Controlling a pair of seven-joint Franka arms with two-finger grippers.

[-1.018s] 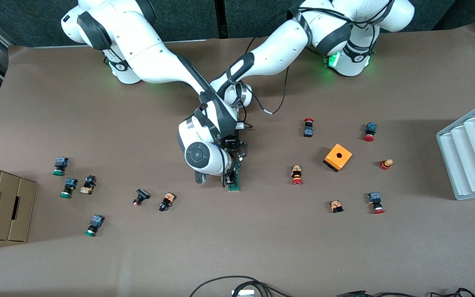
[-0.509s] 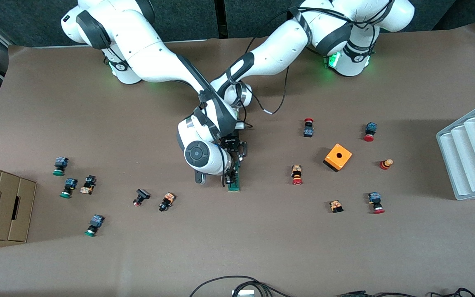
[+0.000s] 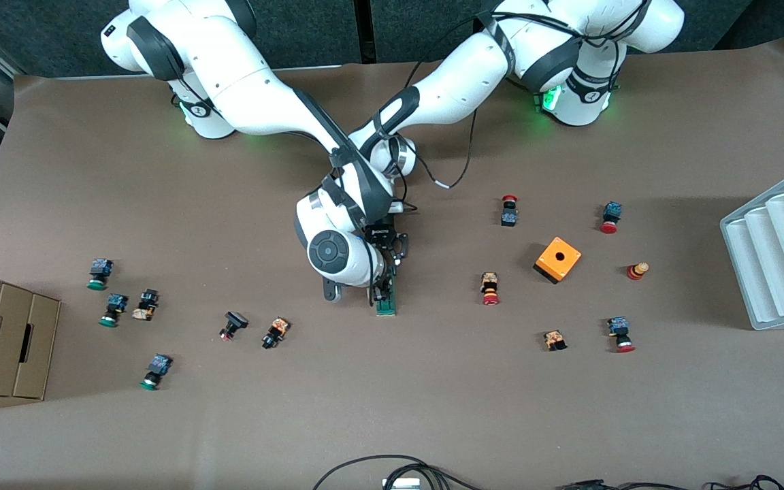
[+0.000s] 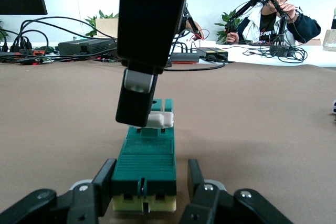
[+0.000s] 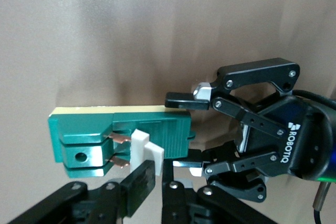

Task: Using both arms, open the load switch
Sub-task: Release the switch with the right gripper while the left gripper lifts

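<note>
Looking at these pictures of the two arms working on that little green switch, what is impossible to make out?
- Front view: most of the load switch and both grippers' fingertips, hidden under the right arm's wrist.
- Left wrist view: the left gripper, its body cut off by the frame's edge; the right gripper's contact with the white lever, hidden by its own finger.
- Right wrist view: the switch's underside, resting on the table.

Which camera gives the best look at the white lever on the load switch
The right wrist view: the white lever shows whole on the load switch. In the left wrist view a finger partly hides it. The front view hides it under the grippers.
</note>
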